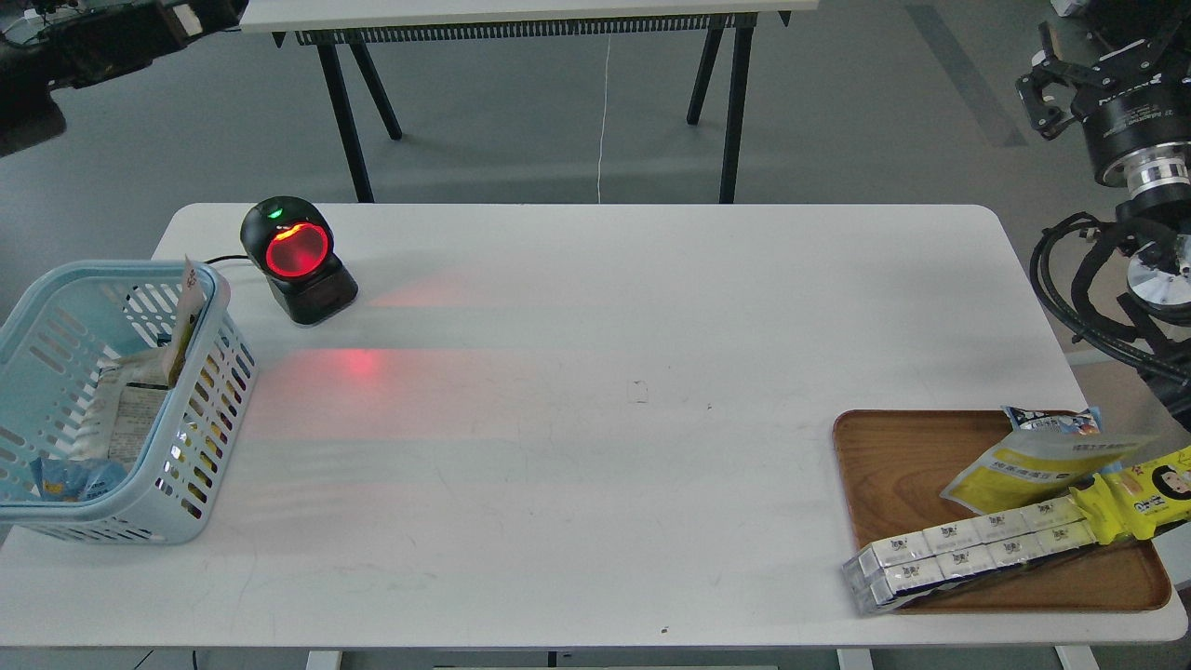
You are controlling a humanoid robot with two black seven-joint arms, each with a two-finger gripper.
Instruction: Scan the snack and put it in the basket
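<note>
The floor [521, 121] is grey and smooth, with a darker stripe [963, 70] at the far right. A white bench [595, 409] with rounded corners fills most of the view; red light falls on its left part. Behind it stands a second table [521, 14] with a pale top and black slanted legs. A thin white cable [605, 112] hangs from it to the floor. Dark cables [56, 19] lie at the far left.
</note>
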